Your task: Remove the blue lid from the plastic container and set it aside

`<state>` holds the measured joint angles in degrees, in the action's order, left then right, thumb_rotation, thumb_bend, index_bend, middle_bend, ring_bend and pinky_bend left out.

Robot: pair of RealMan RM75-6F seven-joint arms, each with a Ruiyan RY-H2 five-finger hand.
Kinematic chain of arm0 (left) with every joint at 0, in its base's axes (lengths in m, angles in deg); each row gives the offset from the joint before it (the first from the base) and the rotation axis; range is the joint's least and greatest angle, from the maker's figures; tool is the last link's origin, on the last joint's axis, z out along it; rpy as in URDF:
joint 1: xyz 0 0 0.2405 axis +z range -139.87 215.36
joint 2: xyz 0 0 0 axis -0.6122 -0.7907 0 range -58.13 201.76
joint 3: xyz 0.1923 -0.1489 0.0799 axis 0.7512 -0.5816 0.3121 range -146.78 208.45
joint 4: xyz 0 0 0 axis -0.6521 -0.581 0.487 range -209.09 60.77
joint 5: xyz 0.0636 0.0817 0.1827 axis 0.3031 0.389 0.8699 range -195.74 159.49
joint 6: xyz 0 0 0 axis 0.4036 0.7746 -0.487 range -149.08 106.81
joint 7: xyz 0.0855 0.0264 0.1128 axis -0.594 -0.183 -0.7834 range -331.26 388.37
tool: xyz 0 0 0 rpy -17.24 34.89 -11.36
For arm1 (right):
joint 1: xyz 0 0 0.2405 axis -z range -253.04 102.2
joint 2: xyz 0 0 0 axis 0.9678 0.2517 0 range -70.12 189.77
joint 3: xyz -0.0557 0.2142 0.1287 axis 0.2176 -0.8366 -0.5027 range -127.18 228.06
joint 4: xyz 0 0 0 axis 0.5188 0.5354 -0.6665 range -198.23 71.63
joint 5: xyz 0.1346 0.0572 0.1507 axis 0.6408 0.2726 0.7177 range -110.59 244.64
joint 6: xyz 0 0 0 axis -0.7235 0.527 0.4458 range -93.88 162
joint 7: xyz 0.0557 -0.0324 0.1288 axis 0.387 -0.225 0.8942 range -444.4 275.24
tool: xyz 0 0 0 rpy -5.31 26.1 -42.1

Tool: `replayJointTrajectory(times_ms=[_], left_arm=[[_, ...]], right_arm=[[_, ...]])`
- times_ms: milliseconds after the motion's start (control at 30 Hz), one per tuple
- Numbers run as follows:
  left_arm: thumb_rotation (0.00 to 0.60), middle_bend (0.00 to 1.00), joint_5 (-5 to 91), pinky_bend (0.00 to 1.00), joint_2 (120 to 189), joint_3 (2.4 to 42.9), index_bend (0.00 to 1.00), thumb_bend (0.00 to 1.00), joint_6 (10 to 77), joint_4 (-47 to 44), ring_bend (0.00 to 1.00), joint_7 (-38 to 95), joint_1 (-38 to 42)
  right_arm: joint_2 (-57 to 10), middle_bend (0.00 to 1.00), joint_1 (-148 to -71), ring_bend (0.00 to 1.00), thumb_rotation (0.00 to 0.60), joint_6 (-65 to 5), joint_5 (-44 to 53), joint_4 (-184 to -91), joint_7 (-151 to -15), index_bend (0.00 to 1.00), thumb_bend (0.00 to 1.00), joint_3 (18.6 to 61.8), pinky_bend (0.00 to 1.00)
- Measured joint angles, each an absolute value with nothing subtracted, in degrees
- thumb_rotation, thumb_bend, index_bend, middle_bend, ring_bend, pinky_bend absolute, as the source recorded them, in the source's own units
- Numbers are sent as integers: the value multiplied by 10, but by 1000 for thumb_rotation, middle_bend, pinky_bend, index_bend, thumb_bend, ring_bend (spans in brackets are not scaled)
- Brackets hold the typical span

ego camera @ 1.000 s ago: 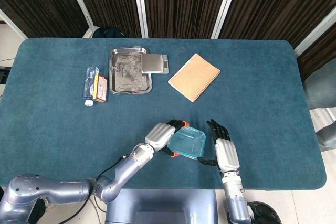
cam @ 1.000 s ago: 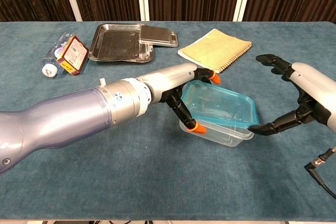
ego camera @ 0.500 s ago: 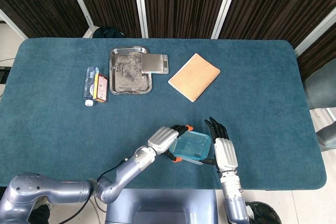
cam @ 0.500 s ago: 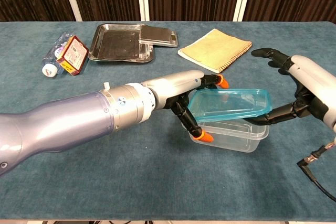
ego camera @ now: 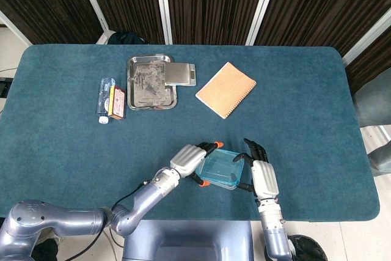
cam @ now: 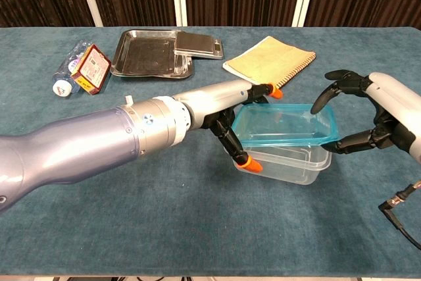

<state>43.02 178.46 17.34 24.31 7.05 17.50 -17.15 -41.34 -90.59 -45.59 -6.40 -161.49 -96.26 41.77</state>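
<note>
Dark slatted wall panels with white uprights behind. Teal cloth-covered desk [ego camera: 293,96] fills most of both views.

On desk, largest first: rectangular steel tray [ego camera: 151,82] at far left-centre; tan spiral-bound notebook [ego camera: 225,89] to its right, apart from it; flat grey metal scale [ego camera: 180,74] overlapping tray's right edge; clear plastic water bottle [ego camera: 105,99] lying flat at far left, small red box [ego camera: 118,102] touching its side.

Near front edge, centre: clear rectangular plastic container [cam: 289,162] resting on desk. Translucent blue lid [cam: 284,124] raised off container, tilted, right end higher in chest view, gap visible below it along the container rim.

Left hand [cam: 227,113] at lid's left end: orange-tipped fingers [cam: 252,162] spread above and below lid edge, opening. Right hand [cam: 368,113] at lid's right end: dark fingers [cam: 327,93] curled over top edge, thumb at right corner from below; holding lid.

Versus 0.5 s earlier: right fingers curled inward over lid, previously extended upward clear of it. Lid and container shifted slightly left in chest view. Lid lifted off container as before. Left hand opened wider. Tray, scale, notebook, bottle, box unmoved.
</note>
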Motion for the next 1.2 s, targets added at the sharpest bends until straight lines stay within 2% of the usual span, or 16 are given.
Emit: replayJointTrajectory(times_ms=[200,433,767,1200], left_arm=[[600,125,428,335,1775,177,44,26,245,75,101,171,-170],[600,67,432,295,1760,187,8,0,244,80,61,172,-165],[600,65,443,291,1734,181,8,0,256,91,60,192,-155],[600,65,461,287,1696,168,8,0,271,121,59,221,-146]], right_arm=[[-412,115,-906,0,600,-454,-63,-1615,-964,537,514,416,0],[-411,119,-905,0,600,-453,-61,-1611,-968,565,519,416,0],[-417,140,-906,0,600,-453,-63,-1607,-974,647,561,415,0],[-428,149,-914,0,600,-456,-49,-1616,-989,672,561,389,0]])
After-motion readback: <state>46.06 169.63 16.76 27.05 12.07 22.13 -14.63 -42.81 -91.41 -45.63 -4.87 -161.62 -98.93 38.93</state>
